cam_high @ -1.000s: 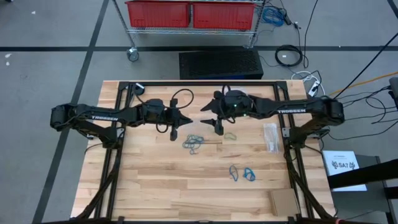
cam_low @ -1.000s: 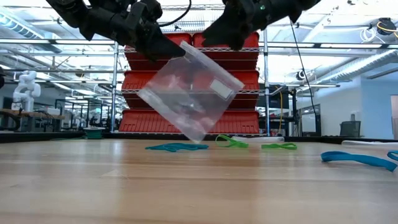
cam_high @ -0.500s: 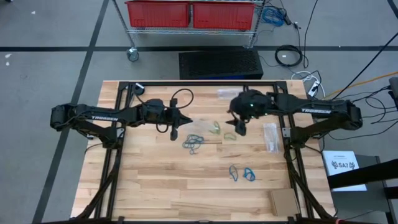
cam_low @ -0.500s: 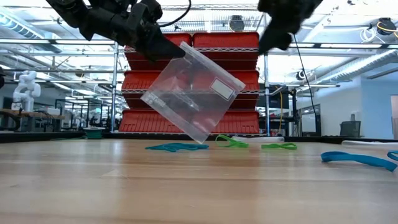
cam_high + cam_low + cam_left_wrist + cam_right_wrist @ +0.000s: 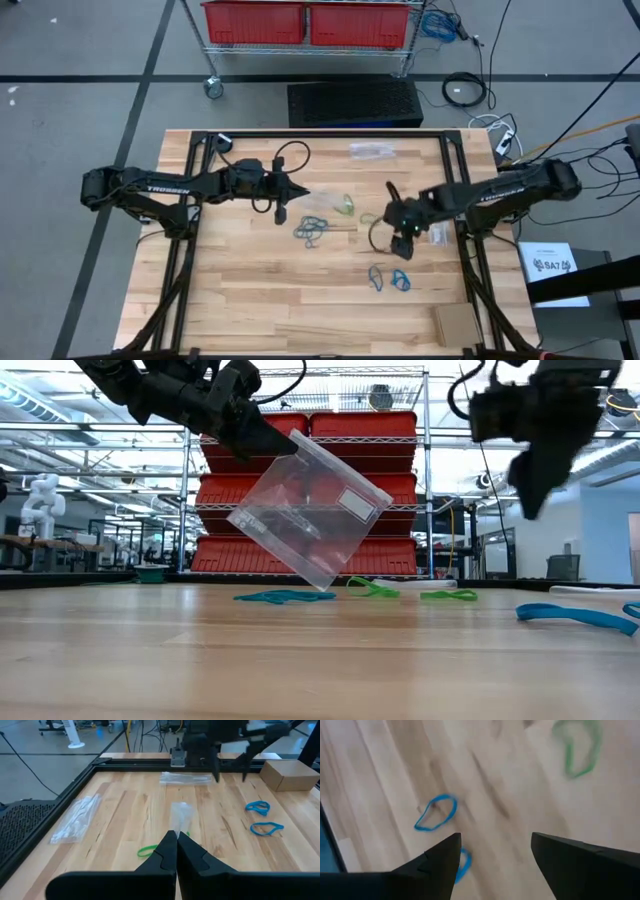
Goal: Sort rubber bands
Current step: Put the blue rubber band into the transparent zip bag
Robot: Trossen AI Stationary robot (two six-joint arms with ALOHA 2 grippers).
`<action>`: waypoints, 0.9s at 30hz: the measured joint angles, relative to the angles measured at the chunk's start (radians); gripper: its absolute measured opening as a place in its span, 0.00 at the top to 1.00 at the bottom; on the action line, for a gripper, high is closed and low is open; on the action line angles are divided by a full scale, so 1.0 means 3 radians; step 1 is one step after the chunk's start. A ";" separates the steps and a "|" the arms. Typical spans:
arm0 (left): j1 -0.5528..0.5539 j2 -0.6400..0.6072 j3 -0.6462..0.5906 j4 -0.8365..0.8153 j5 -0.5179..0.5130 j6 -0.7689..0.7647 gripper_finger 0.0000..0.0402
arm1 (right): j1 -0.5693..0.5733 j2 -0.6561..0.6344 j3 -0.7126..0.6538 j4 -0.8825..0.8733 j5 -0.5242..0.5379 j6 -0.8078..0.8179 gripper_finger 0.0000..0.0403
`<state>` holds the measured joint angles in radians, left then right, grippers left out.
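Bright, even overhead light, soft shadows; right wrist view is motion-blurred.

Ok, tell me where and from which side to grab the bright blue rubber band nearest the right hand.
Take the bright blue band across one thin side of its loop, coming straight down from above: it lies flat on the table, so only a top-down pinch gets around it. The right hand hangs open beside it, empty.

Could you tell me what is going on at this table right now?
The robot is sorting rubber bands. Its left hand is shut on the top edge of a clear plastic bag, holding it tilted above the table. The right hand is open and empty, above the bright blue bands near the right side. Green bands and a darker cluster lie mid-table.
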<state>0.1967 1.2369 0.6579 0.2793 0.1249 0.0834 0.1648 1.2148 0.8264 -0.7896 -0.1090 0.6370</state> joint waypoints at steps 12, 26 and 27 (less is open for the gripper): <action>0.0000 0.0000 0.0000 0.0013 -0.0005 0.0004 1.00 | 0.0688 0.0231 -0.0548 0.0499 0.0118 0.0000 0.45; 0.0000 0.0000 0.0000 0.0009 -0.0004 0.0006 1.00 | 0.0730 0.0912 -0.0573 0.1149 0.0098 -0.0627 0.54; 0.0000 0.0000 0.0000 0.0009 -0.0004 0.0006 1.00 | 0.0729 0.0910 -0.0573 0.1147 0.0096 -0.0634 0.56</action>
<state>0.1967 1.2369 0.6579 0.2821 0.1238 0.0853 0.3835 1.4877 0.6544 -0.4454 -0.0801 0.4468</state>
